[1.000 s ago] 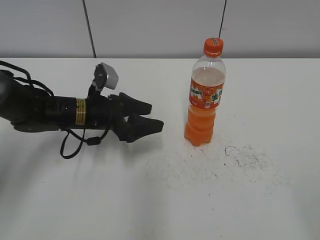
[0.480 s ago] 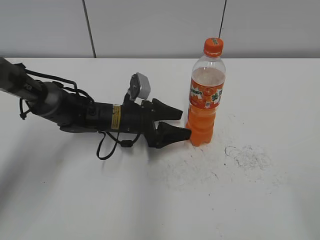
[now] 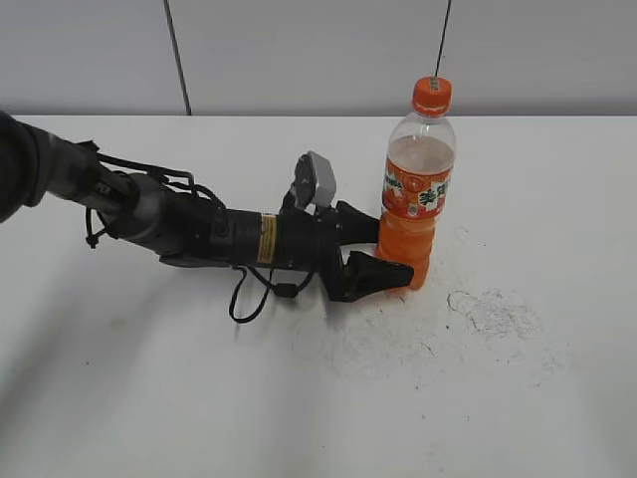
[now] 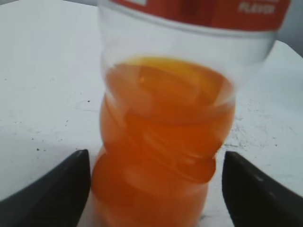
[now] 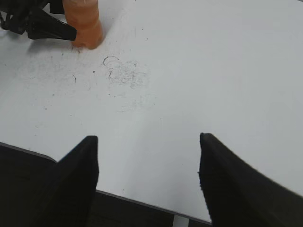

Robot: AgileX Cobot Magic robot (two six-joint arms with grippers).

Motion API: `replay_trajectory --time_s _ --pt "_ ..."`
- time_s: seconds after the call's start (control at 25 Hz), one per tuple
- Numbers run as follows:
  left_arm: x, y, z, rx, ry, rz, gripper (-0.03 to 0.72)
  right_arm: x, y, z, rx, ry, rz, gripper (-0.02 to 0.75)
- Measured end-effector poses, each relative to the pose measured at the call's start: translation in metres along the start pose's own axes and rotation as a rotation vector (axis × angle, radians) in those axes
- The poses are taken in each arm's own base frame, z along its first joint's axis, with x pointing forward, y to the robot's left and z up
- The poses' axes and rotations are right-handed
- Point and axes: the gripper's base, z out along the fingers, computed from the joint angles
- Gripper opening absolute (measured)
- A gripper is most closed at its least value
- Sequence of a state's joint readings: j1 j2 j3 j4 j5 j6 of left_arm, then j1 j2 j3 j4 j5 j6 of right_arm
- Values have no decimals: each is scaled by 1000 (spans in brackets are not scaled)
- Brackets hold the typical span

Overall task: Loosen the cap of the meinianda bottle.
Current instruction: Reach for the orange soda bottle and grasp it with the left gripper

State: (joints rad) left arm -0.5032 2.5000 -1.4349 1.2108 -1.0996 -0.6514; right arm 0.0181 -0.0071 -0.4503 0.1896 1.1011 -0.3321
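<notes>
the meinianda bottle stood upright right of centre in the exterior view, on the white table, with the cap on its neck near the top of the frame. the left arm lay low across the table from the left edge, and the left pincer was spread around the lower, drink-filled part of the bottle, one finger in front of it and the other behind. in the left wrist view the bottle filled the middle, a dark finger in each lower corner with a slim gap to the plastic on either side. the right pincer was spread too, its fingers at the bottom of the right wrist view over the table edge, well apart from the bottle at upper left. grey scuff marks showed on the table lower right of the bottle.
</notes>
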Motion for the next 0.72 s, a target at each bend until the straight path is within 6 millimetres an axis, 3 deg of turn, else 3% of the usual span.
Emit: replay_trajectory --time_s 0.36,0.72 --pt "9 0 21 -20 -22 -28 669 0 0 0 0 0 0 493" --pt "10 -2 24 -34 -15 -36 633 0 0 0 -1 0 0 493"
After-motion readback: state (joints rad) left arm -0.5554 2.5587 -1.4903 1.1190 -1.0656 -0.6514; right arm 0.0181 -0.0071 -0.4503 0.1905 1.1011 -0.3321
